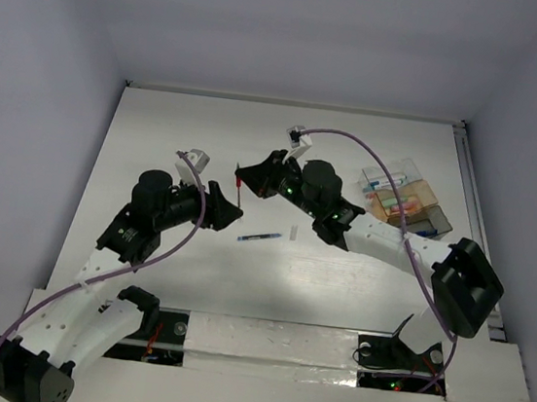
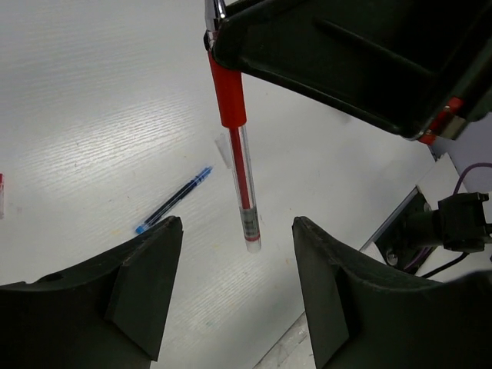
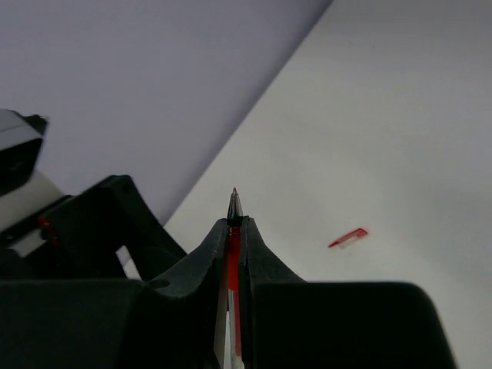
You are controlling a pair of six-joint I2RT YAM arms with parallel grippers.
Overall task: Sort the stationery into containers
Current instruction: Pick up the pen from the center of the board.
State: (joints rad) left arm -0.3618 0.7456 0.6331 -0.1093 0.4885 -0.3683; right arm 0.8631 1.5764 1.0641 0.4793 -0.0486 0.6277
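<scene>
My right gripper (image 1: 244, 176) (image 3: 234, 223) is shut on a red pen (image 1: 238, 191) (image 2: 239, 165), gripping its red end with the dark tip poking out past the fingers. The clear barrel hangs down above the table. In the left wrist view the pen's lower end sits just beyond my left gripper (image 1: 224, 211) (image 2: 235, 223), whose jaws stand apart on either side without touching it. A blue pen (image 1: 259, 237) (image 2: 175, 200) lies on the table between the arms. The containers (image 1: 408, 200), clear, orange-tan and grey, stand at the right with some stationery inside.
A small red cap-like piece (image 3: 348, 237) lies on the white table. A small clear piece (image 1: 293, 233) lies right of the blue pen. The right arm's purple cable (image 1: 372, 155) arcs over toward the containers. Grey walls enclose the table.
</scene>
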